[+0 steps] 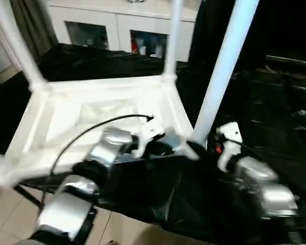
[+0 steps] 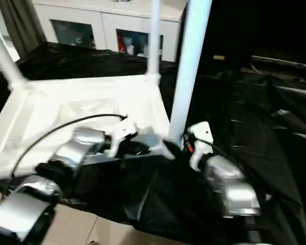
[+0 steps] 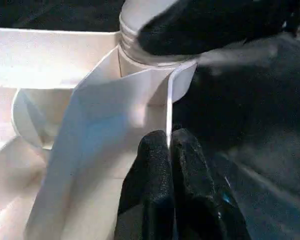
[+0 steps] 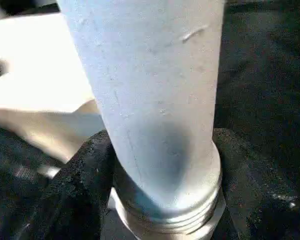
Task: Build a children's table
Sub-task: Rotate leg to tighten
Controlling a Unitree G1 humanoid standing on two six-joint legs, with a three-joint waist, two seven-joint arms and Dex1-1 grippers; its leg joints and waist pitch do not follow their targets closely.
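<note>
Dim scene, lit from above. The white table top [image 1: 99, 115] and the near leg [image 1: 222, 71] glare against the black cloth [image 1: 275, 132], which swallows detail. Both head views are smeared by motion blur, strongest on the silver forearms [image 1: 260, 191]. In the wrist views the leg carries a soft shadow [image 4: 160, 150], and the black fingers [image 3: 172, 185] appear close, soft and grainy.

Background detail: a black sheet [image 1: 158, 199] is draped over the work surface across the lower centre and right of the frame. A white cabinet [image 1: 122, 23] with glass-fronted doors is seen along the upper edge. Pale floor tiles [image 1: 10, 214] are visible at lower left.
</note>
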